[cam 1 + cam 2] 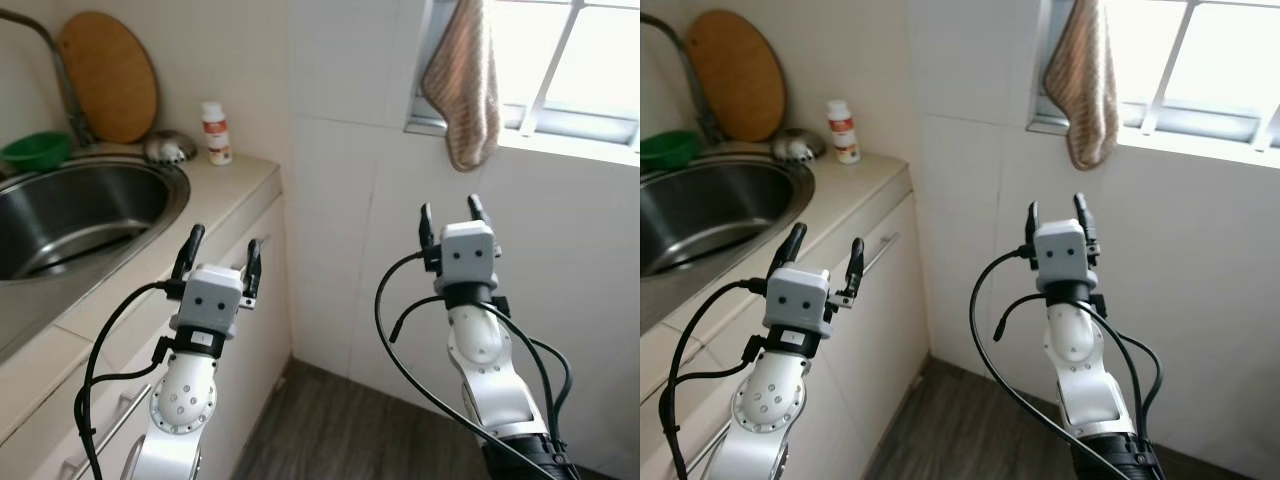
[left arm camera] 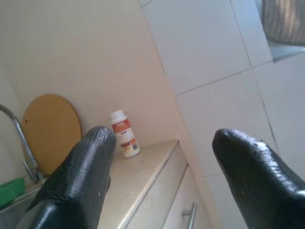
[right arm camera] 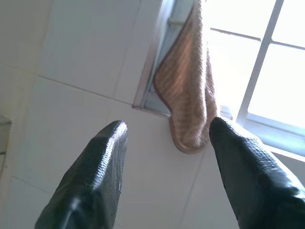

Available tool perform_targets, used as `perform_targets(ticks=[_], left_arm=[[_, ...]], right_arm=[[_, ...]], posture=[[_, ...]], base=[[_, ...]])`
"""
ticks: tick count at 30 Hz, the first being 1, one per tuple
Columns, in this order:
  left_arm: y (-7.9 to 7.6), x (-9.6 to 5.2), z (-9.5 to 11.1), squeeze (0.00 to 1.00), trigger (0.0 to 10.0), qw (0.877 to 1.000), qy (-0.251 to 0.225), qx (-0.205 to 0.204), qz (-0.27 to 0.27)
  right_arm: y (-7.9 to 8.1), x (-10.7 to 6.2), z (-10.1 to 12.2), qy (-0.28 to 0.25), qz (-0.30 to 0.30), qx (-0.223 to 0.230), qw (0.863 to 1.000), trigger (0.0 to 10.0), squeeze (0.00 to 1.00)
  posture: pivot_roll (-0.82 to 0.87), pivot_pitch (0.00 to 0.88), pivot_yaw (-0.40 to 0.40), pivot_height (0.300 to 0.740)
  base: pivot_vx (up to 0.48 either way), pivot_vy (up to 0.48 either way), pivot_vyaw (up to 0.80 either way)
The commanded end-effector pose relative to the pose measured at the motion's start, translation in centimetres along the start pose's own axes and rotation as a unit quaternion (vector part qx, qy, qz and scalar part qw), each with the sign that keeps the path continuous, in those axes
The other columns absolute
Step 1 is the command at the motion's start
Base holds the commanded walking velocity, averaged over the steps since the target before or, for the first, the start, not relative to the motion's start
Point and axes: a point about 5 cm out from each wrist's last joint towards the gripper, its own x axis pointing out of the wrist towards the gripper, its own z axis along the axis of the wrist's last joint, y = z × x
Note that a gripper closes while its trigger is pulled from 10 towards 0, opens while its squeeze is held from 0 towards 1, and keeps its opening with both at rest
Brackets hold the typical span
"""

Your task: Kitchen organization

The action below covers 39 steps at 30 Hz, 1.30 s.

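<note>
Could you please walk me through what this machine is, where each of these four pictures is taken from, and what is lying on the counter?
This is a walking humanoid robot with two silver arms, each ending in a gripper of two long black fingers. The two wide pictures come from a pair of cameras on its head, looking forward and down. There the left gripper is raised beside the beige stone counter, and the right gripper is raised before the white tiled wall. Both are open and hold nothing.

The other two pictures come from a camera on each wrist, looking along that gripper's own fingers.

The counter holds a round steel sink with a green plastic bowl at its rim, a small white bottle with an orange label, and a round wooden cutting board leaning on the wall. A tan cloth hangs at the window.
</note>
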Motion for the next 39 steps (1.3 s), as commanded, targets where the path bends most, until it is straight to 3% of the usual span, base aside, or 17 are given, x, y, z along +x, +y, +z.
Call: perform_targets(ticks=[1, 10, 29, 39], left_arm=[[-0.5, 0.0, 0.2, 0.00, 10.0, 1.000, -0.005, 0.001, -0.011], [-0.6, 0.0, 0.0, 0.00, 10.0, 1.000, -0.001, -0.008, -0.011], [-0.8, 0.0, -0.5, 0.00, 10.0, 1.000, 0.012, -0.013, -0.014], [-0.9, 0.0, -0.7, 0.00, 10.0, 1.000, 0.021, -0.008, -0.015]], right_arm=[[-1.0, 0.1, 0.0, 0.001, -0.020, -0.013, 1.000, 10.0, 0.00], [-1.0, -0.9, -1.1, 0.027, -0.016, -0.017, 0.999, 10.0, 0.00], [-1.0, -0.8, -1.7, 0.046, -0.021, -0.019, 0.999, 10.0, 0.00], [-0.4, -0.5, -2.3, 0.063, -0.002, -0.020, 0.998, 10.0, 0.00]], posture=[[-0.02, 0.000, 0.011, 0.740], [-0.02, 0.000, 0.014, 0.740], [-0.02, 0.000, 0.012, 0.740], [-0.02, 0.000, 0.008, 0.740]], base=[[0.000, -0.480, -0.80], [0.000, -0.191, -0.80], [0.000, -0.066, -0.80], [0.000, -0.217, -0.04]])
